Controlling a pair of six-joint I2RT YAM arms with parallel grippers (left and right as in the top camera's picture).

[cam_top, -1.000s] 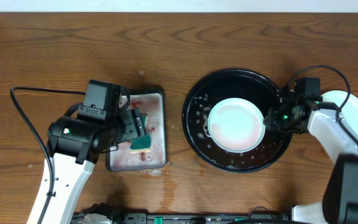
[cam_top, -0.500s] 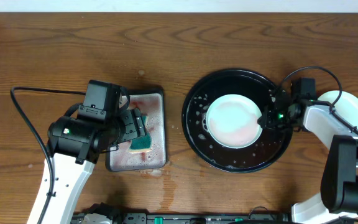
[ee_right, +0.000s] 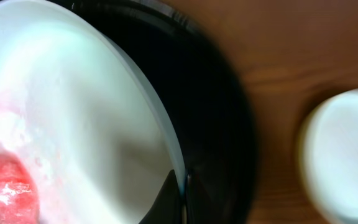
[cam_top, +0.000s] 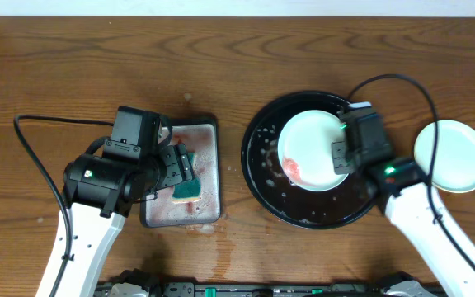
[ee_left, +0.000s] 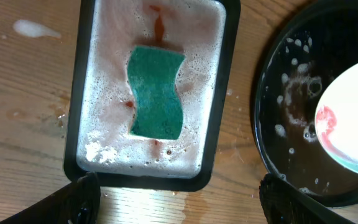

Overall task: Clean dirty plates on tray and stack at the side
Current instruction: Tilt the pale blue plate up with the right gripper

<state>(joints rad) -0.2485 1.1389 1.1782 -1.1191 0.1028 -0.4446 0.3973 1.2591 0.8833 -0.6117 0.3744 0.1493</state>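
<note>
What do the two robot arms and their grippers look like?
The left arm and right arm have white links and black joint housings, each with a small green light. The left gripper and right gripper are black and boxy. A black cable loops out from each arm.

A green sponge [ee_left: 156, 93] is laid in a small rectangular grey tray [ee_left: 135, 181] filled with pink-tinged suds. The tray is set on the wooden counter [cam_top: 72, 58], where a foam blob [ee_left: 36, 28] is seen nearby.

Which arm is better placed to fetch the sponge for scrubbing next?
Left. The left claw hangs open above the green sponge in the grey tray; the right claw is shut on the smeared plate's rim.
</note>
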